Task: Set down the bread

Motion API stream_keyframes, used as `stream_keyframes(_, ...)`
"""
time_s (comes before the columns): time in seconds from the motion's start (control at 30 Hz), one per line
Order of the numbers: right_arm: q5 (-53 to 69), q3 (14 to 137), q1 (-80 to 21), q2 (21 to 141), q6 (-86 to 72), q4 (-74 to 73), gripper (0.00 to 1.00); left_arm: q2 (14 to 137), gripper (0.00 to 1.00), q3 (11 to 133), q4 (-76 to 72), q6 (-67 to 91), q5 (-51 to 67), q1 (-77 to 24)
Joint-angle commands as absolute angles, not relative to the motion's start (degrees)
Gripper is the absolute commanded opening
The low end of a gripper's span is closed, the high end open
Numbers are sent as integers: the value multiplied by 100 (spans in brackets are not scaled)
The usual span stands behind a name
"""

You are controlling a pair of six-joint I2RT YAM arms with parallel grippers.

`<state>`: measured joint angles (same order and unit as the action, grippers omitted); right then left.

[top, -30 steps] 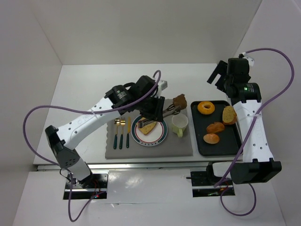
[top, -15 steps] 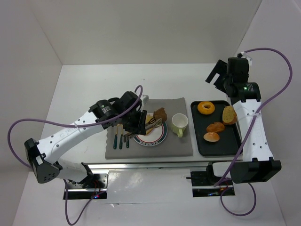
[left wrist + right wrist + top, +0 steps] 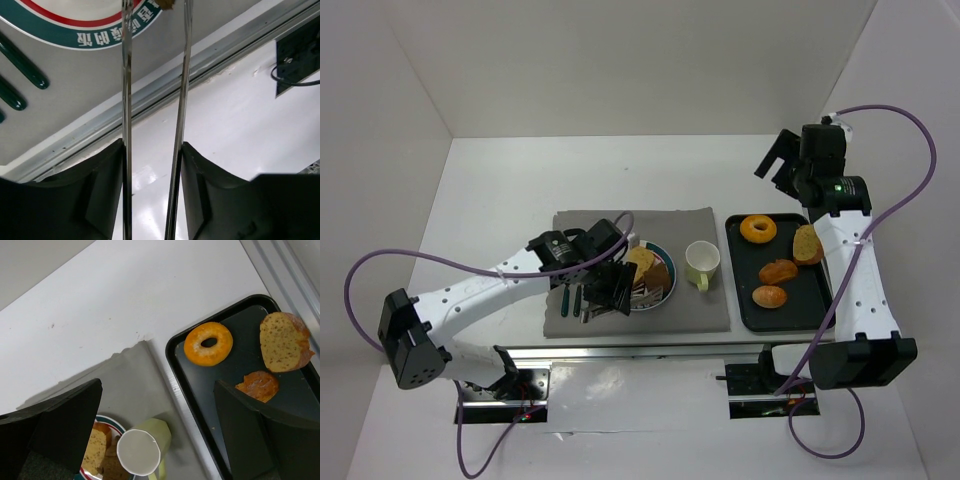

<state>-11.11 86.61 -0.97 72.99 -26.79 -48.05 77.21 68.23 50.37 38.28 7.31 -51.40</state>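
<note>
The bread lies on the round plate (image 3: 670,287) with the green and red rim: a tan toast slice (image 3: 642,260) and a dark brown chunk (image 3: 661,272) against its right side. The right wrist view shows the slice (image 3: 95,450) and the chunk (image 3: 113,466) beside the cup. My left gripper (image 3: 613,285) hovers at the plate's near-left edge, half open around metal tongs (image 3: 182,75). The tongs' two arms stand apart with the dark chunk's edge showing between them. My right gripper (image 3: 775,162) hangs open and empty above the table, beyond the tray's far edge.
A pale green cup (image 3: 701,262) stands on the grey mat (image 3: 700,312) right of the plate. The black tray (image 3: 738,300) holds a glazed doughnut (image 3: 757,228), another tan slice (image 3: 807,243) and two orange rolls (image 3: 778,270). Green-handled cutlery (image 3: 572,298) lies under my left arm.
My left gripper carried the dark chunk in the tongs from the mat's far side to the plate. The chunk now lies free beside the toast, and the tongs have drawn back toward the near edge.
</note>
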Motion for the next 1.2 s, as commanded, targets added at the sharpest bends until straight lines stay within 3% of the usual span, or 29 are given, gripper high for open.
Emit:
stream_keyframes(0.0,-1143,8640,-114,7198,-2725,-4395,100,7743,59,7171,5079,3955,695,-5247)
stream_keyframes(0.03,-1143,8640,-114,7198,-2725,-4395,100,7743,68,7172,5141,3955,694,-5247)
stream_keyframes(0.13,-1090,8526,-114,7198,-2725,-4334,100,7743,71,7330,5396,3955,642,-5247)
stream_keyframes(0.47,-1038,8473,-114,7198,-2725,-4271,100,7550,65,8524,6591,3955,19,-4756)
stream_keyframes(0.63,-1037,8368,-114,7198,-2786,-4210,100,7549,65,8745,6286,3394,-615,-3246)
stream_keyframes(0.77,-1037,8262,-114,7093,-2786,-4158,100,7909,65,8973,4960,3191,17,-2225)
stream_keyframes(1.17,-738,8139,-114,7041,-2892,-4210,100,11415,63,10976,3306,2873,-624,-2092)
